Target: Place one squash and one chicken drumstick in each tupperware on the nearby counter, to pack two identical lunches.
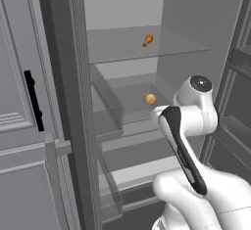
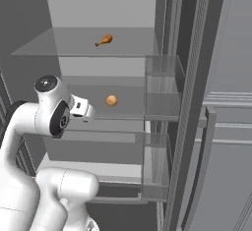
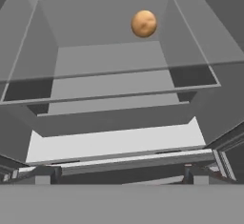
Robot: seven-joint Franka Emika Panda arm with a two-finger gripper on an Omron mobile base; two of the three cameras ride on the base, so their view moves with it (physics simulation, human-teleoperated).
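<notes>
so the claw [image 2: 88, 111] is wide open and holding nothing, sitting at the fridge front; the squash [image 3: 144, 23] lies farther in on the middle glass shelf [image 3: 109, 56], well apart; the drumstick [image 2: 104, 40] is on the shelf above, far back

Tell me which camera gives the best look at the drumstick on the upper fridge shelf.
The right base view shows the drumstick best: unobstructed, side-on, bone end pointing left, lying on the upper glass shelf. The left base view shows it smaller and farther off.
</notes>
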